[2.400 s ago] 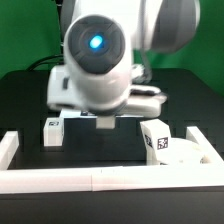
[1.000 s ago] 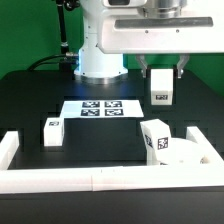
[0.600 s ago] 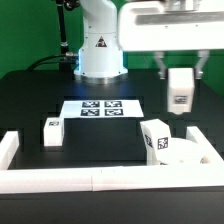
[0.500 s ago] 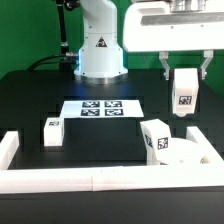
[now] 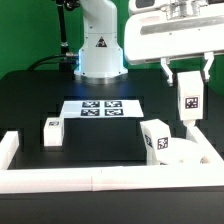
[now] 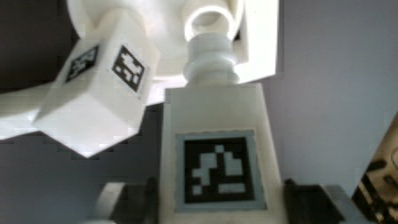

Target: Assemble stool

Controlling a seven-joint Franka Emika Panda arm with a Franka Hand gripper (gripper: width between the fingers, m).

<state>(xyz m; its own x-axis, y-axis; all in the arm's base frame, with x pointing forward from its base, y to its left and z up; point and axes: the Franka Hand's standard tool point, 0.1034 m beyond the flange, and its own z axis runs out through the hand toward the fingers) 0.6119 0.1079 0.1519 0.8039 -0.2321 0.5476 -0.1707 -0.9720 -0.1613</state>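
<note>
My gripper (image 5: 187, 73) is shut on a white stool leg (image 5: 189, 101) with a black-and-white tag and holds it upright in the air at the exterior view's right, above the round seat disc (image 5: 190, 153). A second leg (image 5: 154, 138) stands in the seat disc. A third leg (image 5: 52, 132) lies on the black table at the exterior view's left. In the wrist view the held leg (image 6: 215, 150) fills the middle between my fingers (image 6: 118, 200), with the standing leg (image 6: 98, 90) and the seat's rim (image 6: 258, 40) beyond it.
The marker board (image 5: 100, 107) lies flat in the middle of the table. White border rails (image 5: 90, 178) run along the front and the two sides (image 5: 8, 148). The robot base (image 5: 100, 45) stands at the back.
The arm has swung away from the camera, carried the leg from the table's middle toward the exterior view's right, and raised it above the seat disc.
</note>
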